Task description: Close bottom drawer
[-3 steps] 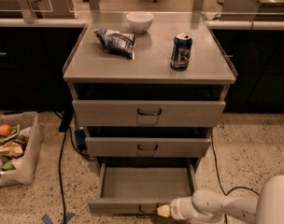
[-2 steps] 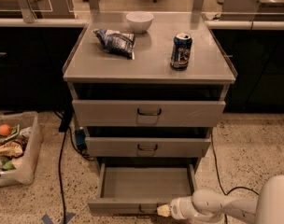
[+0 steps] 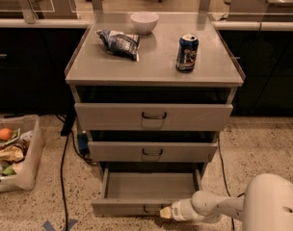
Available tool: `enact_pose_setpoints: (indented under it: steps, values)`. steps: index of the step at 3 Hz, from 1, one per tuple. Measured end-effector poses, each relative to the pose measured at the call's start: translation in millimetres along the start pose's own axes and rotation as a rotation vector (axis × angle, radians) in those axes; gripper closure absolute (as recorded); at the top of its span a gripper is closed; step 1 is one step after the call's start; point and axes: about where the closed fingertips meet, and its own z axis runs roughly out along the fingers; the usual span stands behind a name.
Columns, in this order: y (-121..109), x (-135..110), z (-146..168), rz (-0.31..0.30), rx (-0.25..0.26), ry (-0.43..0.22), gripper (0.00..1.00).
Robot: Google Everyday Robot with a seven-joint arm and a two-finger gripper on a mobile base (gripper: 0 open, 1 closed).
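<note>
The bottom drawer (image 3: 149, 186) of the grey metal cabinet is pulled out, showing a plain bare tray. Its low front panel (image 3: 122, 208) carries a small dark wire handle (image 3: 150, 210). My gripper (image 3: 165, 212) comes in from the lower right on a white arm (image 3: 219, 207). Its tip sits right at the front panel, beside the handle. The middle drawer (image 3: 152, 151) and top drawer (image 3: 153, 116) are shut above it.
On the cabinet top sit a white bowl (image 3: 144, 22), a chip bag (image 3: 118, 43) and a blue can (image 3: 187, 52). A clear bin (image 3: 14, 153) of items stands on the floor at left. Cables (image 3: 64, 148) run along the floor beside the cabinet.
</note>
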Motion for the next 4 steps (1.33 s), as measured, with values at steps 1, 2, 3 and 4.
enact_pose_setpoints:
  steps: [1,2,3,4]
  values:
    - [-9,-21,4,0.074,-0.045,-0.063,1.0]
    - [-10,-26,5,0.105,-0.067,-0.087,1.0]
    - [-10,-26,5,0.104,-0.067,-0.087,1.0]
    - [-29,-49,4,0.068,0.001,-0.111,1.0]
